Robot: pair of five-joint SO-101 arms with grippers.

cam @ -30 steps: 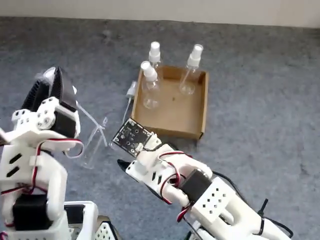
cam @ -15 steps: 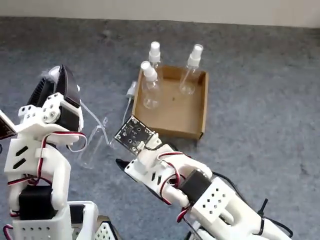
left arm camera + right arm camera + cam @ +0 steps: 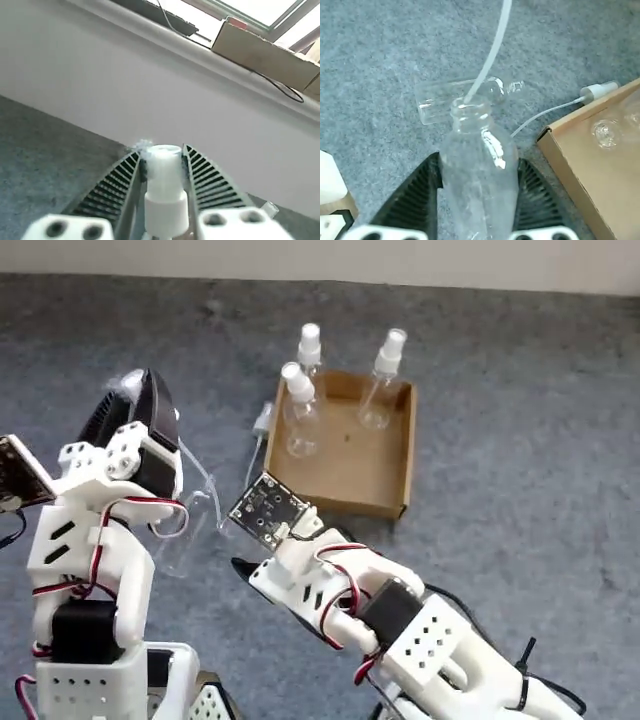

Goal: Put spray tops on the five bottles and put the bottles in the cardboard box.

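Bottle [image 3: 478, 180], clear and uncapped, sits at lower centre of the right wrist view. The right end effector [image 3: 477, 160] clamps it round the body, jaws closed to the bottle's width. A thin dip tube [image 3: 490, 55] comes down from the top of that frame to the mouth of the neck. The tube belongs to the white spray top [image 3: 164, 185], low in the middle of the left wrist view. The left end effector [image 3: 161, 152] pinches its head between nearly closed jaws.

The bottle looks light, thin-walled and slick, so a hold across the wide body seems right, firm but not crushing. The top looks stiff, but its tube looks whippy and could kink if pushed off-line.

Just above the held one, a second bare bottle [image 3: 455, 97] lies on its side on the grey tabletop [image 3: 380, 50]. A loose spray top [image 3: 597, 91] lies beside the corner of the cardboard box [image 3: 330, 502]. At upper centre of the high view, three capped bottles [image 3: 297, 415] stand at the box.
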